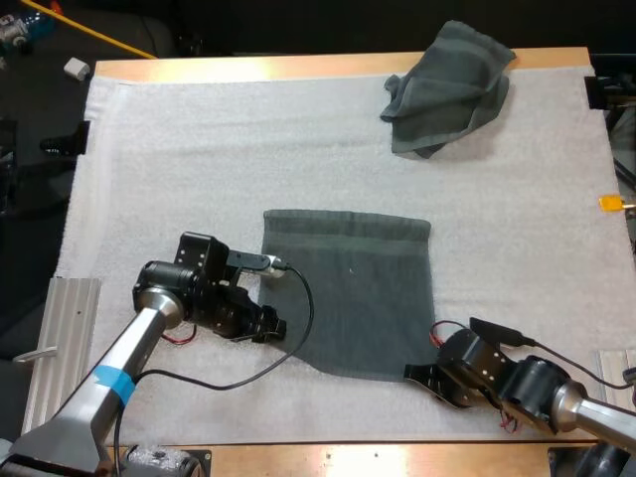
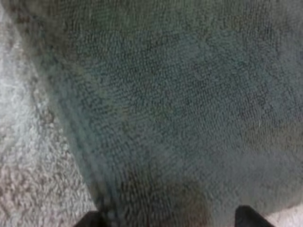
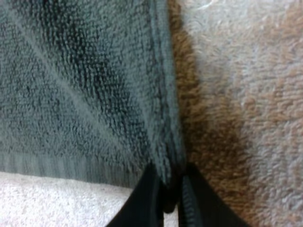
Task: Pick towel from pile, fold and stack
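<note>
A dark grey-green towel [image 1: 348, 293] lies spread flat in the middle of the white mat [image 1: 199, 149]. My left gripper [image 1: 274, 326] is low at its near left edge. In the left wrist view its fingertips [image 2: 90, 220] stand wide apart over the towel [image 2: 180, 94], so that gripper [image 2: 170, 220] is open. My right gripper [image 1: 410, 374] is at the near right corner. In the right wrist view it [image 3: 173, 198] is shut on the hem of the towel [image 3: 75, 85]. A second towel [image 1: 447, 89] sits crumpled at the far right.
Metal rails [image 1: 60, 348] lie along the mat's near left side. The wooden table edge [image 1: 298, 66] runs beyond the mat's far side. Bare mat spreads left of and beyond the flat towel.
</note>
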